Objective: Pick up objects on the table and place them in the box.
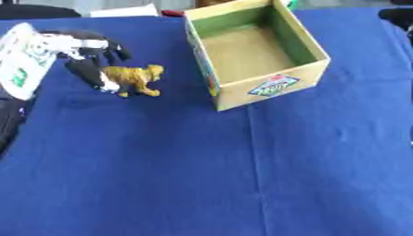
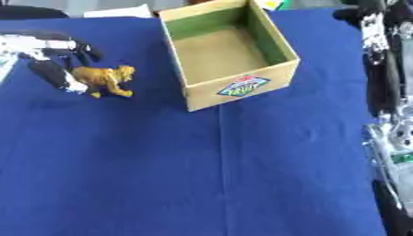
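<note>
We see a small golden-brown toy lion (image 1: pixel 135 78) standing on the blue cloth (image 1: pixel 161 175) at the table's far left, well apart from the cardboard box (image 1: pixel 270 90) to its right. The left hand (image 1: pixel 89 60) reaches in from the left edge and its dark fingers (image 1: pixel 90 76) are still open around the lion's rear end, not yet pinching it, while its feet appear to touch the cloth. The box stands open, with green inner walls, a bare brown floor and a colourful label on its near side. In the right eye view the right arm (image 2: pixel 379 69) runs along the right edge; we cannot tell how its hand is set.
</note>
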